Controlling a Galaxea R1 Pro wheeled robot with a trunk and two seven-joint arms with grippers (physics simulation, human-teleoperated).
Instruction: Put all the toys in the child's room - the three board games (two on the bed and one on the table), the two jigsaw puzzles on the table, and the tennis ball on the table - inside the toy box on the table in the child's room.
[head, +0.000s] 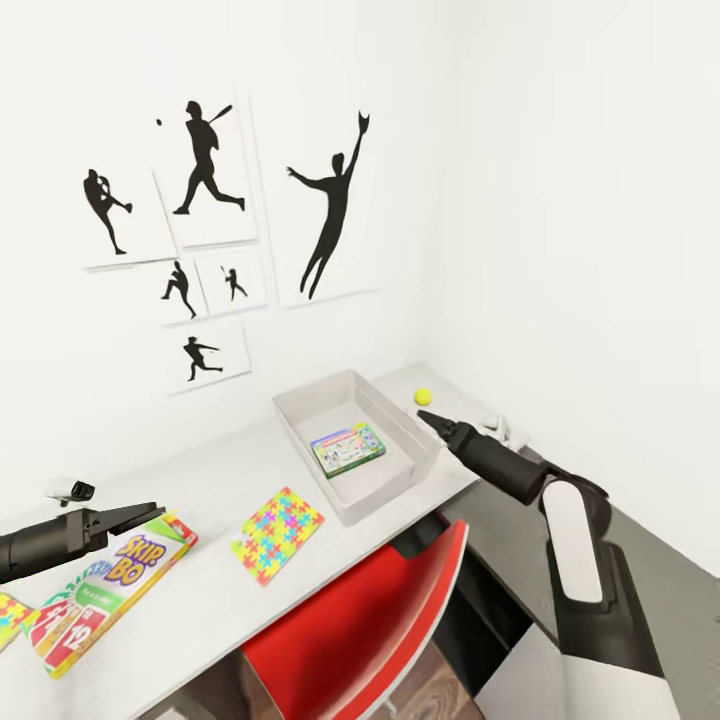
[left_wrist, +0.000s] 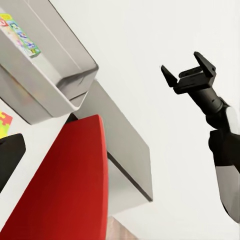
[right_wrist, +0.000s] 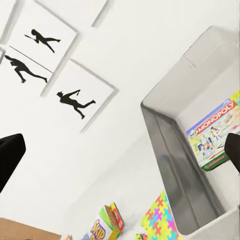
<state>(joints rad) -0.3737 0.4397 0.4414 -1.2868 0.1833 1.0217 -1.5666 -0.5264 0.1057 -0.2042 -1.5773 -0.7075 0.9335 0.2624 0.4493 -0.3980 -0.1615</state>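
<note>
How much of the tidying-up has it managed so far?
One board game, the Monopoly box, already lies in the toy box. Nothing is in hand: the right gripper is open and empty. Still out on the table: the Skip-Bo game, a jigsaw puzzle and the tennis ball.

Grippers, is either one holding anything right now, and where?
Nothing is held. The right gripper is open and empty; the left gripper hovers above the Skip-Bo box, gripping nothing.

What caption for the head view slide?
Right gripper open near the tennis ball; toy box holds one board game; Skip-Bo box and jigsaw puzzle remain on table.
</note>
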